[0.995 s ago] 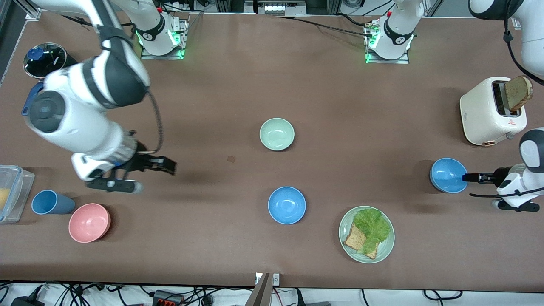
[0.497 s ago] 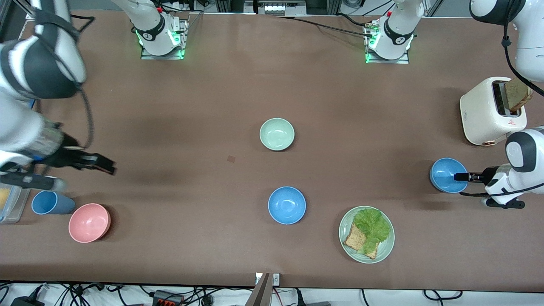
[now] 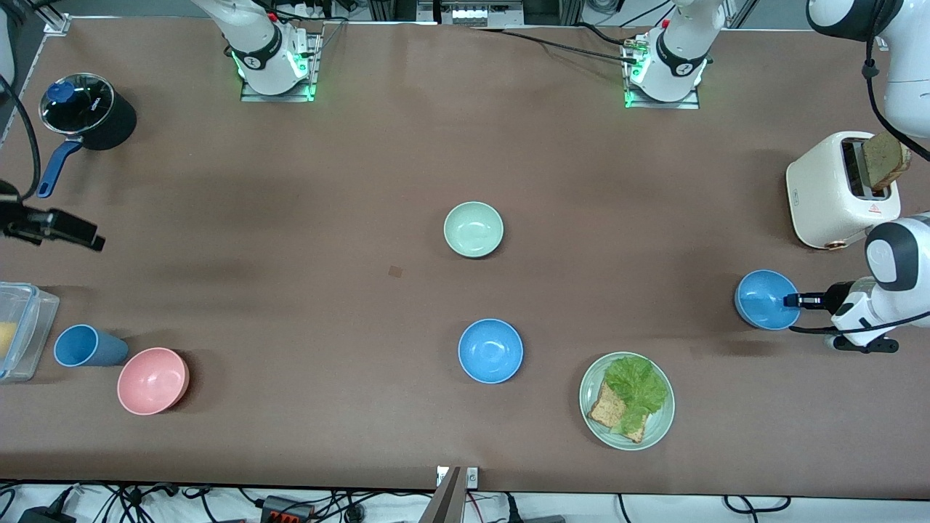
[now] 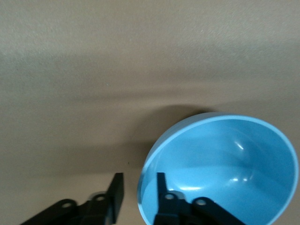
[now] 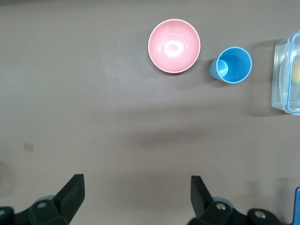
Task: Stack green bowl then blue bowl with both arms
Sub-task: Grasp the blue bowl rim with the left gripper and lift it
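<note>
While right hand (image 3: 91, 240) is retreating agape, left hand (image 4: 136, 192) is straddling blue bowl (image 4: 220, 168) rim, unclosed; pinching seems next.

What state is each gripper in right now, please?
Left gripper: open, fingers straddling the rim of a blue bowl, not clamped.
Right gripper: open, holding nothing, over the table.

Open middle of the bench, crowded ends

The green bowl (image 3: 473, 229) and the central blue bowl (image 3: 490, 350) stand well apart with bare bench (image 3: 327, 290) around both. Toward the left arm's end, the toaster (image 3: 843, 190), the lettuce plate (image 3: 626, 410) and the left pincer (image 3: 790, 301), straddling the rim of the second blue bowl (image 3: 759, 298), narrow the passage. At the right arm's end stand the pink bowl (image 3: 152, 380), blue cup (image 3: 86, 346), container (image 3: 18, 330) and pot (image 3: 87, 112).
</note>
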You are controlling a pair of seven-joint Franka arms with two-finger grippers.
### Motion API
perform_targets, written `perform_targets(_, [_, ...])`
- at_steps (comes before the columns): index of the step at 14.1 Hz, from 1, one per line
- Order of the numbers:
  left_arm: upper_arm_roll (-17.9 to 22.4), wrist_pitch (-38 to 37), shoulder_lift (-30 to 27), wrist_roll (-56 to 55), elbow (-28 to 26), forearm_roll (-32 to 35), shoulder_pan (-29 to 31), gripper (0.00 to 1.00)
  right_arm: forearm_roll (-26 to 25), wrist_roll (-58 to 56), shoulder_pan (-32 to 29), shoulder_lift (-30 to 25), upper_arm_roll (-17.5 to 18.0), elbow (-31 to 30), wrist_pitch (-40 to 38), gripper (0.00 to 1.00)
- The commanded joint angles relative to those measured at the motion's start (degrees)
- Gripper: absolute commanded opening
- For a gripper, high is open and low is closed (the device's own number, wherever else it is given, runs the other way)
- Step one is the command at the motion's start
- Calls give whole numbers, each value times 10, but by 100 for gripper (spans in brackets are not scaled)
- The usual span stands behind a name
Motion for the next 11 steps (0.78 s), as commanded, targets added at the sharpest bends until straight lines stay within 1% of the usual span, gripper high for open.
perform_targets(1, [-24,1,-18,4,-14,-1,10,1,-5,-7,-1,-6,3,-17,-1,100])
perform_targets(2, [-25,-5,-19,5,-14,-16,10,1,-7,-7,0,-21,3,-35,3,100])
perform_targets(4, [-26,-11,-19,11,-14,-21,10,0,-20,-10,0,-44,3,-72,24,100])
perform_targets(6, [-41,-32,-29,11,-14,-22,12,0,-20,-12,1,-72,3,-117,45,100])
perform_targets(8, [-53,-68,-53,7,-14,-33,12,0,-24,-16,3,-104,3,-174,102,100])
perform_targets(9, [-58,-95,-67,2,-14,-47,11,0,-24,-18,5,-118,4,-195,114,100])
perform_targets(11, [-59,-119,-99,10,-19,-74,10,0,-23,-19,4,-125,5,-203,112,100])
